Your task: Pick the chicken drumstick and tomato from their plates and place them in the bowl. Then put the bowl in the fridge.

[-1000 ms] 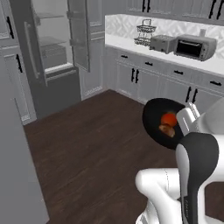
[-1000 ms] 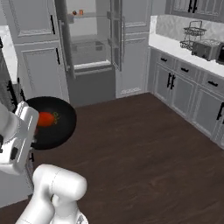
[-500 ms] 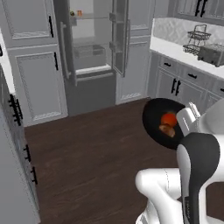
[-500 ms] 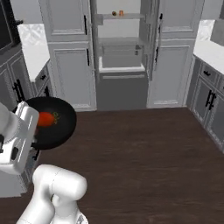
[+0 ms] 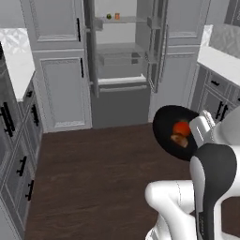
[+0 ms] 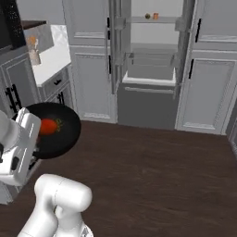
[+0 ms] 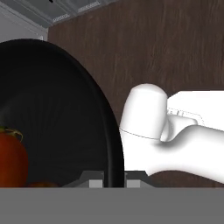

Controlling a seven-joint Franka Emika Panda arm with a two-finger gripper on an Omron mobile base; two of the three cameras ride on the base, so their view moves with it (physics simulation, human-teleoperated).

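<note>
Hand view, grip: the gripper (image 7: 114, 177) was pinched tight on the rim of the black bowl (image 7: 52, 109), one fingertip on each side of the thin wall.
Cargo: the tomato (image 7: 11, 159) sat low in the bowl, with a brown sliver of the chicken drumstick (image 7: 41, 184) just beside it at the bottom edge.
Left base view, carry: the bowl (image 5: 171, 124) hung tilted off the hand, tomato (image 5: 181, 128) and drumstick (image 5: 178, 139) touching near the held rim.
Right base view, load: same bowl (image 6: 62, 132) held out over the dark wood floor (image 6: 157, 171), tomato (image 6: 47, 126) against the hand.
Fridge: the fridge (image 6: 150, 60) stood well ahead, doors open, a green ball (image 6: 147, 16) and an orange can (image 6: 156, 16) on the top shelf.
Risk, spill: with the bowl that tilted and held by one edge, a jolt from the base looked likely to roll the tomato out.
Risk, slip: the thin rim could twist in the pinch under the food's weight.
Risk, doorway: the wide bowl might clip an open door or a shelf edge going in.
</note>
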